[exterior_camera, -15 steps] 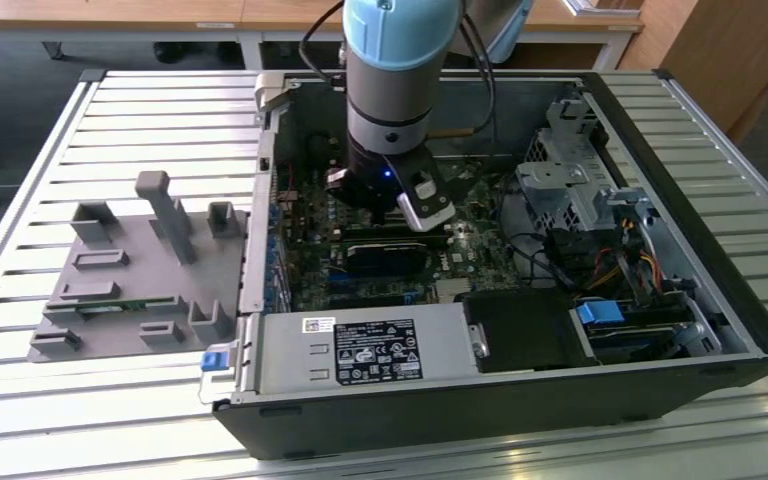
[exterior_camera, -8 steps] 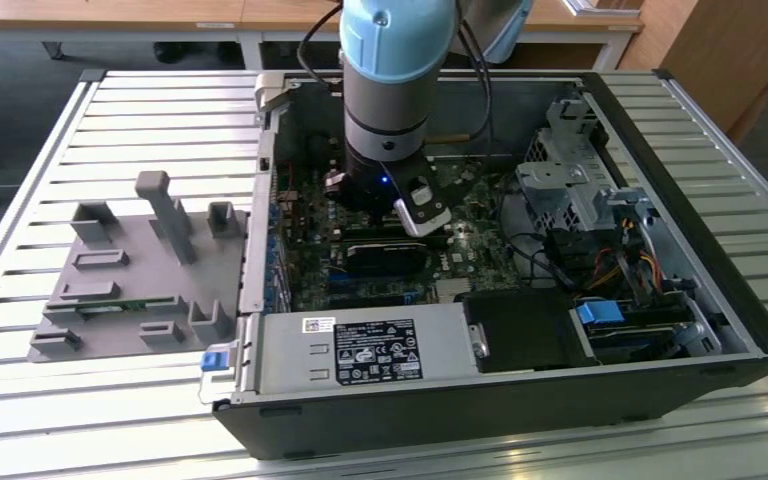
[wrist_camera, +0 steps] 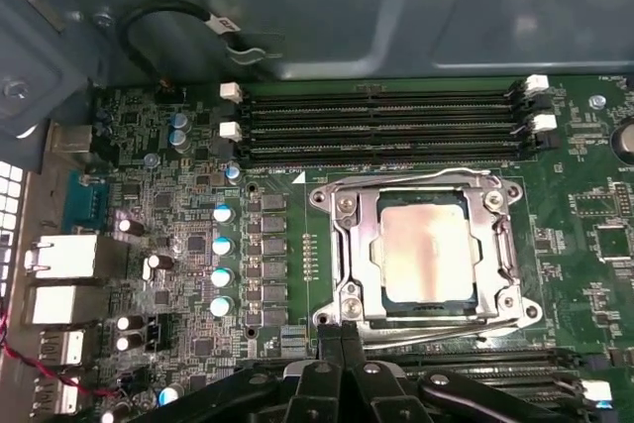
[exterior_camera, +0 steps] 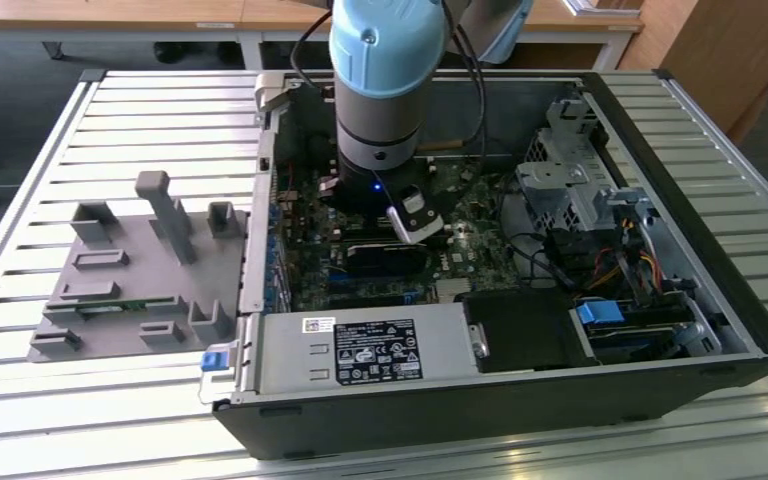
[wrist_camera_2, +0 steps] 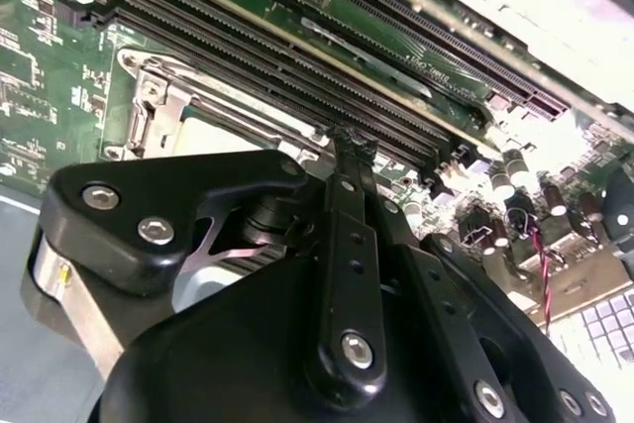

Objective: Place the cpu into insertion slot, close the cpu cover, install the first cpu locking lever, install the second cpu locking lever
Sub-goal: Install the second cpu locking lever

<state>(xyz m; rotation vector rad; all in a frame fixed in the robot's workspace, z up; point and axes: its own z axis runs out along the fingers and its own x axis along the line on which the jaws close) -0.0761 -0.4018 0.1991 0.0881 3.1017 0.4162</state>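
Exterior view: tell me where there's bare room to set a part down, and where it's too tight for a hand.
Free: the slatted table at the exterior view's left, around the grey fixture, and the strip at the right of the computer case. Crowded: inside the case, where the arm stands over the chip between cables and power supply.

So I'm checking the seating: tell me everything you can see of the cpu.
The cpu is a small flat square chip with a dull silver-grey metal top that catches a soft glare. It lies flat in the insertion slot on the green motherboard, framed by the silver cpu cover, which is down around its edges. The gripper sits just beside the socket, not touching the chip.
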